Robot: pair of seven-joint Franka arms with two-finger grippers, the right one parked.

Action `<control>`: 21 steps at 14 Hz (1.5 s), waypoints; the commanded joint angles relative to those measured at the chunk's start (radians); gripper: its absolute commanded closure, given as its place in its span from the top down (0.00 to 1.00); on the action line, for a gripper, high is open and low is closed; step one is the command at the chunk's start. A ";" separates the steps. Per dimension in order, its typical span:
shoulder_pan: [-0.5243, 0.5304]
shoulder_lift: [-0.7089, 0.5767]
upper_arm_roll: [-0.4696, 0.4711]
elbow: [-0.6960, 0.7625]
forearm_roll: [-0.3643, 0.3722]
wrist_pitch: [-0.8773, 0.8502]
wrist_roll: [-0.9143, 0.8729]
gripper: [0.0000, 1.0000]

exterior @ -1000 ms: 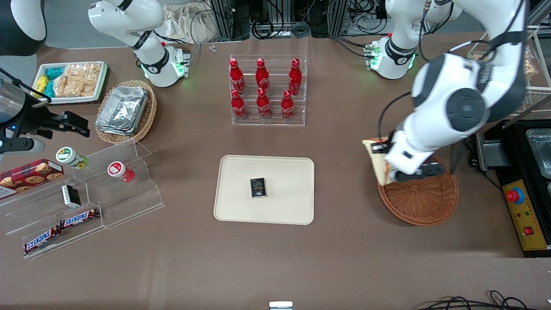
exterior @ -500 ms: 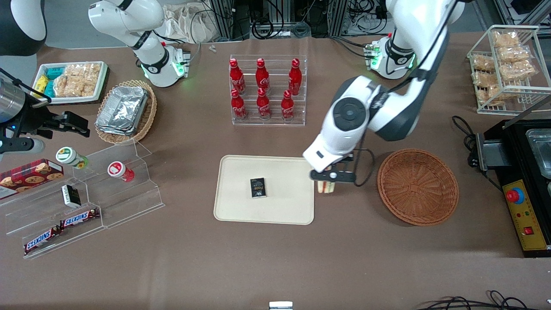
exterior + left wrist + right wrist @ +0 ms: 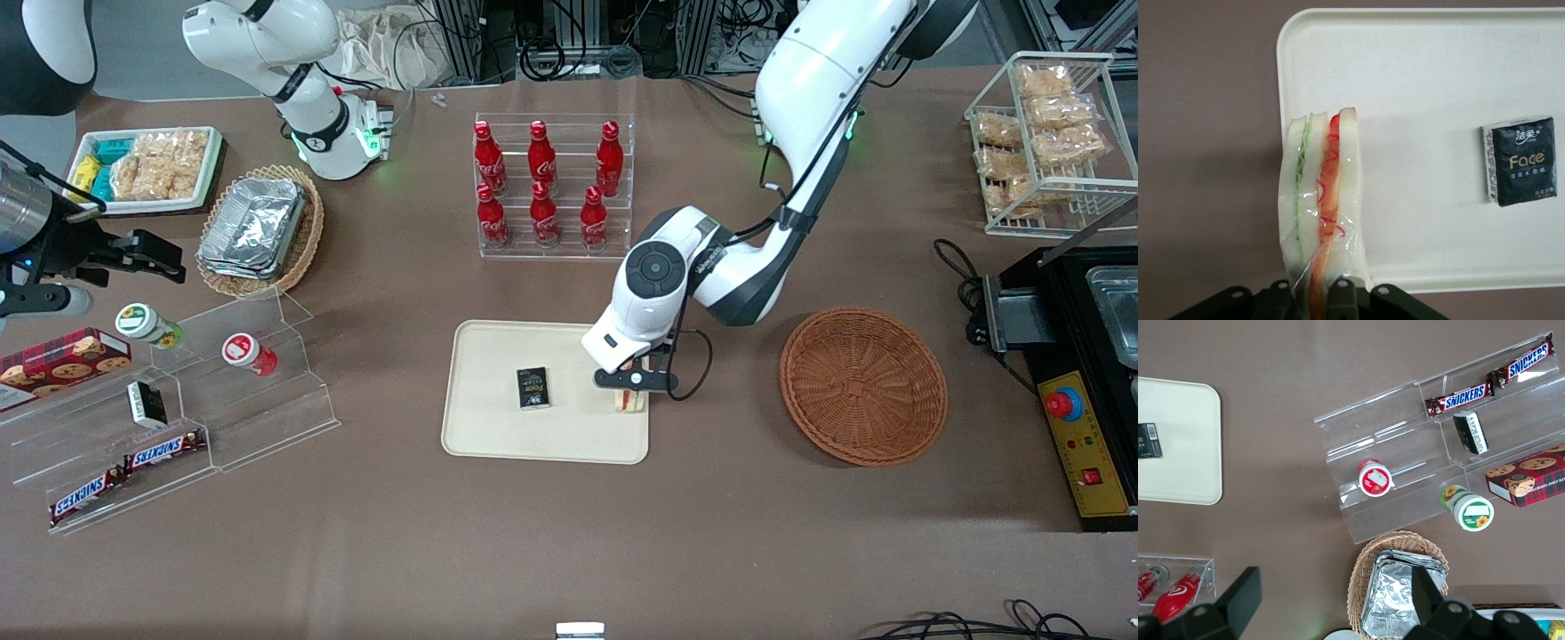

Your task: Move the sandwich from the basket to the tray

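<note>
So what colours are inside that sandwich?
Red and green layers between white bread; the left wrist view shows the sandwich best.

Robot lab, cable-strewn aluminium frames (image 3: 569, 36), mock shop table (image 3: 569, 533)

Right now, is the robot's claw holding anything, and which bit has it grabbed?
Yes. The gripper holds the sandwich by one end, pinching its flat bread sides, above the tray.
</note>
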 commanded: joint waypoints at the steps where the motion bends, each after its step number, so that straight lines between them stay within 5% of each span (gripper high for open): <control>1: -0.013 0.040 0.007 0.024 0.023 0.050 -0.025 0.17; 2: -0.013 0.044 0.007 0.023 0.023 0.055 -0.027 0.21; 3: -0.010 0.044 0.007 0.021 0.020 0.053 -0.028 0.38; 4: -0.005 0.044 0.007 0.020 0.008 0.052 -0.028 0.78; 5: -0.004 0.044 0.007 0.020 0.005 0.046 -0.030 0.99; 12: 0.090 -0.119 0.004 0.029 -0.067 -0.207 -0.004 0.99; 21: 0.387 -0.411 0.010 0.098 -0.098 -0.664 0.217 0.99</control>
